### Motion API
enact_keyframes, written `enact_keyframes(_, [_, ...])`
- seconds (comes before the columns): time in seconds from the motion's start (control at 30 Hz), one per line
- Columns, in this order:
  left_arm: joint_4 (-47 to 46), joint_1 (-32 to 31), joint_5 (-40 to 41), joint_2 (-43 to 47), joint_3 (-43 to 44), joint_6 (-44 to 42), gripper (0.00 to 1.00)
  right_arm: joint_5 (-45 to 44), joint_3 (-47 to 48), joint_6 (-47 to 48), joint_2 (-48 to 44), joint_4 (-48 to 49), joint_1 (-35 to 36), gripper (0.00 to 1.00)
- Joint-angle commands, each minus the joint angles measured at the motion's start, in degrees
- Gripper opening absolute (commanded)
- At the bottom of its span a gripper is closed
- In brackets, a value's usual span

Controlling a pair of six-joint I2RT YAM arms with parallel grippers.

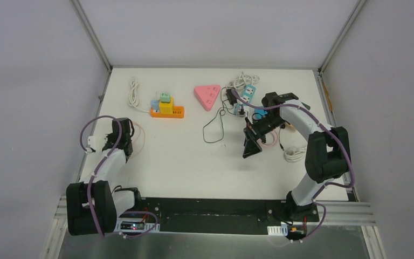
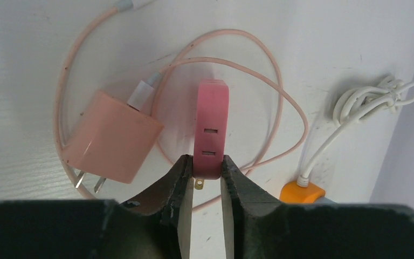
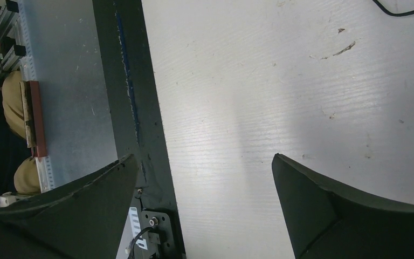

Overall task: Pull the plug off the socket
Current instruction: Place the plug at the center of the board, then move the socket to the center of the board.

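Observation:
In the left wrist view my left gripper (image 2: 207,164) is shut on the near end of a dark pink socket block (image 2: 211,124) with two slots in its face and a small brass prong beneath. The pale pink plug (image 2: 112,137) lies flat on the table just left of it, apart from the socket, its two metal prongs bare. Its pink cable (image 2: 280,97) loops around both. From above, the left gripper (image 1: 123,141) sits at the table's left edge. My right gripper (image 1: 252,145) hangs open over bare table (image 3: 248,81), right of centre, with nothing between its fingers (image 3: 312,194).
At the back stand an orange power strip (image 1: 167,110) with coloured adapters, a pink triangular socket (image 1: 207,96) and a blue strip (image 1: 248,93) among tangled cables. A coiled white cable (image 1: 133,93) lies back left, a thin black cable (image 1: 215,127) mid-table, and another white coil (image 1: 294,155) beside the right arm.

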State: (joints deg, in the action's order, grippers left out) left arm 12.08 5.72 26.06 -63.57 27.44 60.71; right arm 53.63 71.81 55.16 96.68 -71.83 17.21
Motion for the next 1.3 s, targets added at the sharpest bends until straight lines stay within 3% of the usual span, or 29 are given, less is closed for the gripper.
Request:
enact_keyframes(0.0, [3.6,0.3,0.7,-0.3,1.8,1.4,0.29,-0.2,1.0,0.2,-2.3,0.0,-0.1,1.0])
enact_keyframes(0.2, [6.0,0.3,-2.8,0.9,2.5,2.7,0.62,0.1,1.0,0.2,-3.6,0.0,-1.0,1.0])
enact_keyframes(0.47, [8.4,0.2,-11.1,5.7,2.9,1.7,0.87,-1.3,1.9,1.9,-4.7,-2.3,-1.8,1.0])
enact_keyframes(0.77, [14.9,0.2,-16.9,14.8,6.4,-2.0,0.98,-3.9,3.0,3.3,-5.5,-4.6,-4.3,1.0])
enact_keyframes(0.93, [18.4,0.2,-20.3,17.6,11.3,-7.7,0.99,-5.6,3.5,3.0,-5.9,-4.9,-5.0,1.0])
enact_keyframes(1.03, [18.7,0.2,-25.5,16.4,14.9,-12.5,0.99,-6.0,4.0,3.0,-5.9,-5.3,-5.2,1.0])
enact_keyframes(1.27, [18.3,-0.1,-45.8,6.4,26.2,-27.3,0.99,-6.6,4.8,2.6,-6.5,-5.6,-6.7,1.0])
